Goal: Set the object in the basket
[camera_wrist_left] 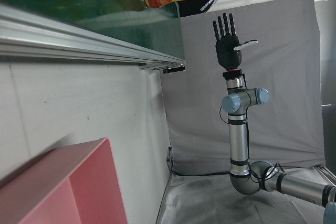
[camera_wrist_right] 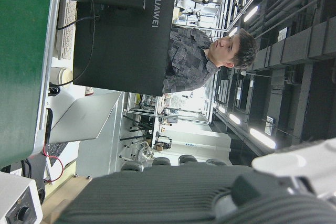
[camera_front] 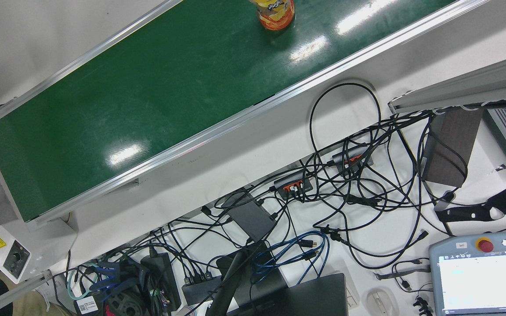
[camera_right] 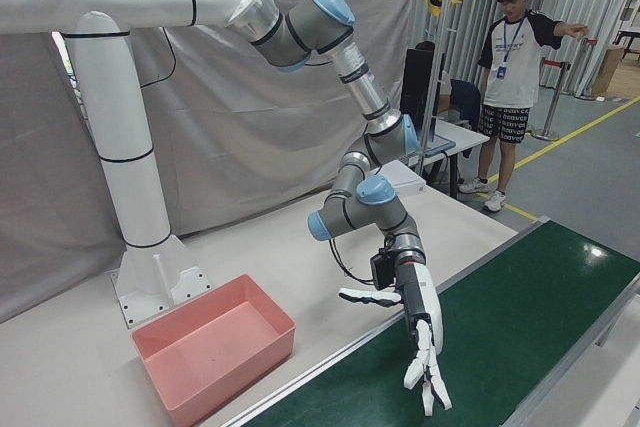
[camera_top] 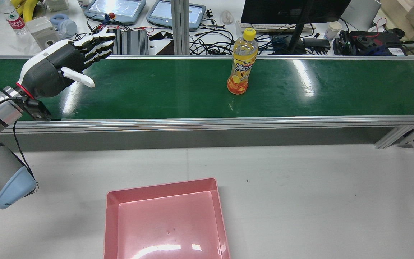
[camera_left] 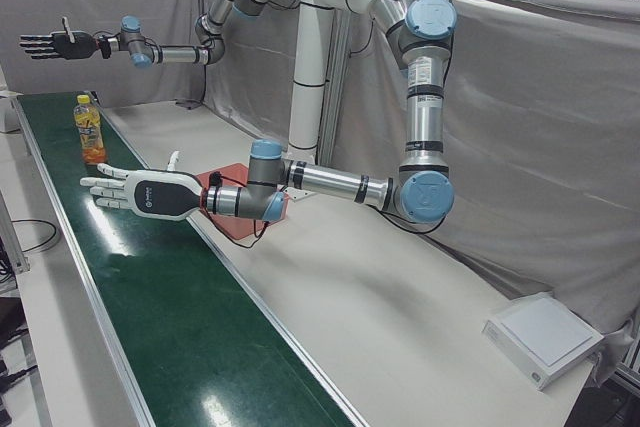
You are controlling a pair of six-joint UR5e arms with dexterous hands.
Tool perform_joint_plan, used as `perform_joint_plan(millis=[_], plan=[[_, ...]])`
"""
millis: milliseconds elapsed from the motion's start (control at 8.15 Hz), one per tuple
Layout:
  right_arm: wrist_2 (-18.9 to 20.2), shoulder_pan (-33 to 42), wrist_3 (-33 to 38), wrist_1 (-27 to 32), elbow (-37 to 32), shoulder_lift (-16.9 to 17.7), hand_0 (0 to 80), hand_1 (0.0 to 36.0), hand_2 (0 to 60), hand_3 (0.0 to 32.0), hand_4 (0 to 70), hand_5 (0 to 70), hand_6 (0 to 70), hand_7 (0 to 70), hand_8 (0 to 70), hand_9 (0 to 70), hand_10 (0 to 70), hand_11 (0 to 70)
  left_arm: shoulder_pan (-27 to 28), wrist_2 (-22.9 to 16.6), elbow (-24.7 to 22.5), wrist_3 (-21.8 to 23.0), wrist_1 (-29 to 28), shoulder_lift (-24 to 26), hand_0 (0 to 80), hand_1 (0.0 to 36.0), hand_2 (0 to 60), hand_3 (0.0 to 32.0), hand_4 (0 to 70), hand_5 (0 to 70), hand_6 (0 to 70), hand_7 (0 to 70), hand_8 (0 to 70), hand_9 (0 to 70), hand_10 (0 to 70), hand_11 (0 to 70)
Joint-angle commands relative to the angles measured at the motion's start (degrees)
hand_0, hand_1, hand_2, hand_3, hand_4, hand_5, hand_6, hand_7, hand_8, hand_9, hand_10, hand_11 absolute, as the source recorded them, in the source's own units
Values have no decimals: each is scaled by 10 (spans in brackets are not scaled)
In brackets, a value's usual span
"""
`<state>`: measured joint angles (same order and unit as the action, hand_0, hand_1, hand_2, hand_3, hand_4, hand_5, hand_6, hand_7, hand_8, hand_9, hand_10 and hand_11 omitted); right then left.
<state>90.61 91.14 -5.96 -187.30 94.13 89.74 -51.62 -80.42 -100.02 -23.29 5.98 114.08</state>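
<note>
My left hand (camera_top: pixel 63 63) hangs just above the left end of the green belt (camera_top: pixel 156 93) in the rear view, palm side-on, holding nothing. Its fingers (camera_top: pixel 97 45) are stretched out straight and a bit apart, pointing twd the far rail, thumb sticking out to the side. The bottle (camera_top: pixel 241 63) stands upright on the belt: yellow cap, orange drink, printed label. It sits abt mid-belt, nearer the far rail than the near one, and well apart from my left hand, off to its right in that view. Nothing touches it. The pink basket (camera_top: pixel 164 219) sits on the white desk (camera_top: pixel 318 187) on my side of the belt, well apart from the bottle and closer to me, roughly btwn my left hand and the bottle going left to right. My right hand (camera_left: pixel 50 44) doesn't show in the rear view. The left-front view has it way out past the bottle, held high over the far end of the belt, arm stretched out level. Its fingers are straight, side by side w/ small gaps, thumb out, holding nothing. Beyond the belt's far rail are a monitor (camera_top: pixel 295 10), two tablets and a tangle of cables (camera_front: pixel 358 188). A person (camera_right: pixel 512 77) stands in the background of the right-front view, one arm pointing out sideways.
</note>
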Motion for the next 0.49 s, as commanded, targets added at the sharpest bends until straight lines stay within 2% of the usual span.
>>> perform_joint_plan(millis=[0,368], plan=[[0,0,0,0,0,0,0,0,0,0,0,0,0,0,0,0,0,0,-1,0,0,0,0,0,522,122,0,16,132,170,11,0,77,80,53,92],[0,0,0,0,0,0,0,0,0,0,0,0,0,0,0,0,0,0,-1,0,-1,0,0,0,522,121,0,12,132,180,12,0,78,81,52,91]])
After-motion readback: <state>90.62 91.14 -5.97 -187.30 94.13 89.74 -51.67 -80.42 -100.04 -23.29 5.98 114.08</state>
